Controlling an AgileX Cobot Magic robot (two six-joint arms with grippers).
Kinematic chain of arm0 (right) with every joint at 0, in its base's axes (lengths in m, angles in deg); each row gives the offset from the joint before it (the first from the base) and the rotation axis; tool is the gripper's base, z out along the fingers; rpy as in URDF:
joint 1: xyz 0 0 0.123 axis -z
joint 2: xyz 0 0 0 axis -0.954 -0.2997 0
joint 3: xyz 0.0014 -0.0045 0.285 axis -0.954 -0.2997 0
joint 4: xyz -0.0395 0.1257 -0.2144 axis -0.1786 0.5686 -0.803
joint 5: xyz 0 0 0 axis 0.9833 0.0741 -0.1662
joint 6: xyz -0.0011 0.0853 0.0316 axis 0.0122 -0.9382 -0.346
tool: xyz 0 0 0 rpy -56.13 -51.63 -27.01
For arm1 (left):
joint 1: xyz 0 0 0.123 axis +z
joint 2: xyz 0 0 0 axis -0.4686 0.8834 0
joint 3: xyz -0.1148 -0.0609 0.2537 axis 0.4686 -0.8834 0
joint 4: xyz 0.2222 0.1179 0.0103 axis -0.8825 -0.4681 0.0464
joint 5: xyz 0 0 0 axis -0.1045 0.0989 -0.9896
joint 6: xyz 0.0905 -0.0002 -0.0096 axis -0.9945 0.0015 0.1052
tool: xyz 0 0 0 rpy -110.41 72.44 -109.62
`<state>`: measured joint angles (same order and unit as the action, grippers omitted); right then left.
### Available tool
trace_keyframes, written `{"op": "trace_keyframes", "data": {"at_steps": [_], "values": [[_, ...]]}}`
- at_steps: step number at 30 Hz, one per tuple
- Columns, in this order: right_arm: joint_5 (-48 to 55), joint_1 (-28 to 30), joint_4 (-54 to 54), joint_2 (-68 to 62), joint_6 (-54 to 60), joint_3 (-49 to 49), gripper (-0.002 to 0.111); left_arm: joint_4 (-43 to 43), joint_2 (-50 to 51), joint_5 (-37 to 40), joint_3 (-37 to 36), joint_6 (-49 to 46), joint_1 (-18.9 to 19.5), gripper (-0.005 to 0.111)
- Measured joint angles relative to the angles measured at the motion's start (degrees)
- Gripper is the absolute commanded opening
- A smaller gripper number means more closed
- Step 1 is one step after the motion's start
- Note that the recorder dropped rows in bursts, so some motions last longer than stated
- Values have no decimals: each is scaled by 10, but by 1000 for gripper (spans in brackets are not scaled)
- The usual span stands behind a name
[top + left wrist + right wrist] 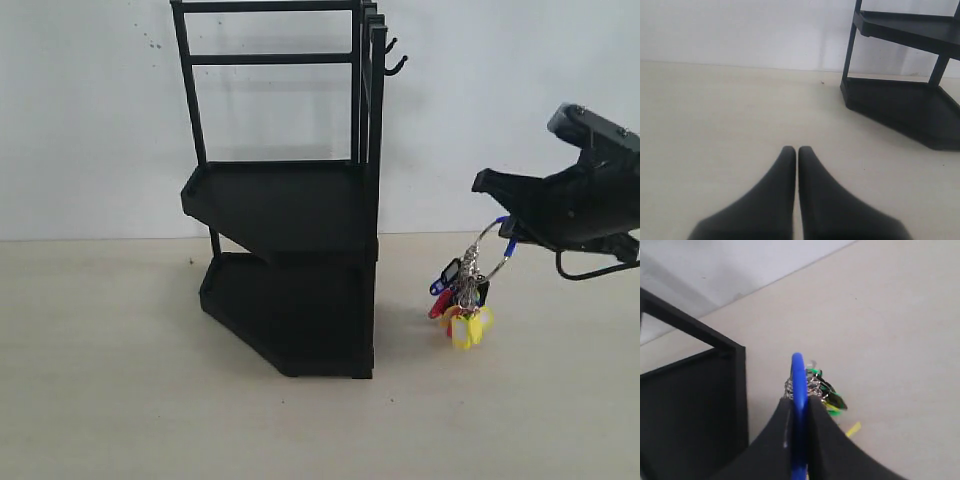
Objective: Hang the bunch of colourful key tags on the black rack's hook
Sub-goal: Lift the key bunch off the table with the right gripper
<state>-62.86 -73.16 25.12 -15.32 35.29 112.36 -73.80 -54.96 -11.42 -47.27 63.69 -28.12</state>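
The colourful key tag bunch (462, 300) hangs in the air right of the black rack (290, 230), its tags just above the table. My right gripper (507, 232) is shut on the bunch's blue-sleeved wire loop (799, 405), and the tags (827, 396) dangle beyond the fingers. The hook (397, 66) juts from the rack's top right, well above and left of the bunch, under a shorter hook (391, 44). My left gripper (796, 150) is shut on nothing, low over the table, with the rack's trays (900, 100) ahead of it.
The beige table (120, 400) meets a white wall (90, 120) behind the rack. A black cable (590, 272) loops under the right arm. In the right wrist view a corner of one of the rack's trays stands close beside the held loop.
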Motion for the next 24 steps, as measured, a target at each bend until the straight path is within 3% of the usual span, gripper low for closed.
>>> {"op": "trace_keyframes", "data": {"at_steps": [5, 9, 11, 24], "values": [[68, 4, -38, 55, 108, 0, 0, 0, 0, 0, 0, 0, 0, 4], [124, 58, -92, 89, 23, 0, 0, 0, 0, 0, 0, 0, 0, 4], [145, 70, -101, 97, 64, 0, 0, 0, 0, 0, 0, 0, 0, 4], [220, 57, -109, 112, 114, -1, 0, 0, 0, 0, 0, 0, 0, 4]]}}
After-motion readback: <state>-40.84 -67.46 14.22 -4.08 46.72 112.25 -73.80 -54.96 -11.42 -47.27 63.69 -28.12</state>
